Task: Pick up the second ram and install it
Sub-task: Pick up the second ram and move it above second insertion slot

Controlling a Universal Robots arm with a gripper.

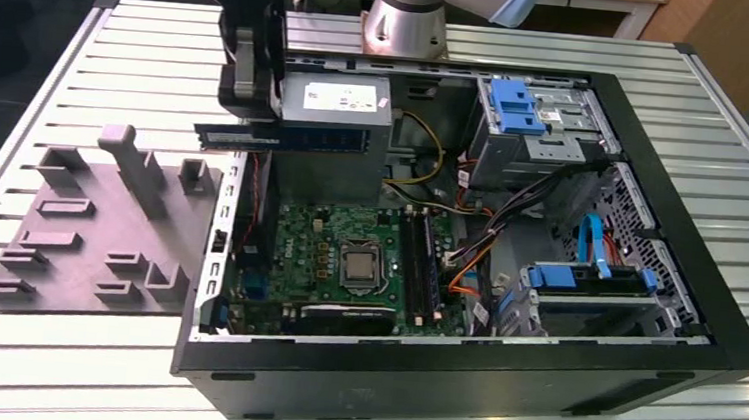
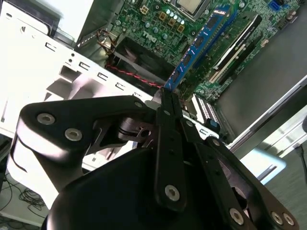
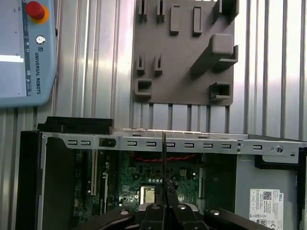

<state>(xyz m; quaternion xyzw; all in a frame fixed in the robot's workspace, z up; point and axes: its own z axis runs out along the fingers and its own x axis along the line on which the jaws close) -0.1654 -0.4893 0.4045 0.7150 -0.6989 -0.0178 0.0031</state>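
The black two-fingered end effector (image 1: 254, 112) is closed narrow on the second ram (image 1: 281, 138), a long, thin, flat dark memory stick with a row of chips, and grips it a little off its middle. In the exterior view the stick hangs level in the air above the wall of the open black metal computer case (image 1: 470, 363) on the exterior view's left. One end juts towards the grey plastic fixture block with upright posts (image 1: 91, 238), and the other reaches in front of the grey box-shaped power supply (image 1: 336, 102).

In the second wrist view the fingers (image 2: 169, 122) meet on the second ram (image 2: 199, 43). It looks blue there and points away from them over the green motherboard (image 2: 144, 28).

In the first wrist view the second ram (image 3: 163, 163) is seen edge-on as a thin dark line rising from the end effector (image 3: 165, 207). It crosses the case's slotted silver rim (image 3: 216, 143). The fixture block (image 3: 184, 52) lies beyond the rim on the ribbed aluminium tabletop (image 3: 96, 72). A pale blue-grey control pendant with a red button (image 3: 24, 52) rests on the tabletop near the block.

In the exterior view the long black memory slots (image 1: 419, 259) lie on the motherboard (image 1: 325, 241), on the exterior view's right of the square silver processor socket (image 1: 361, 266), well apart from the held stick
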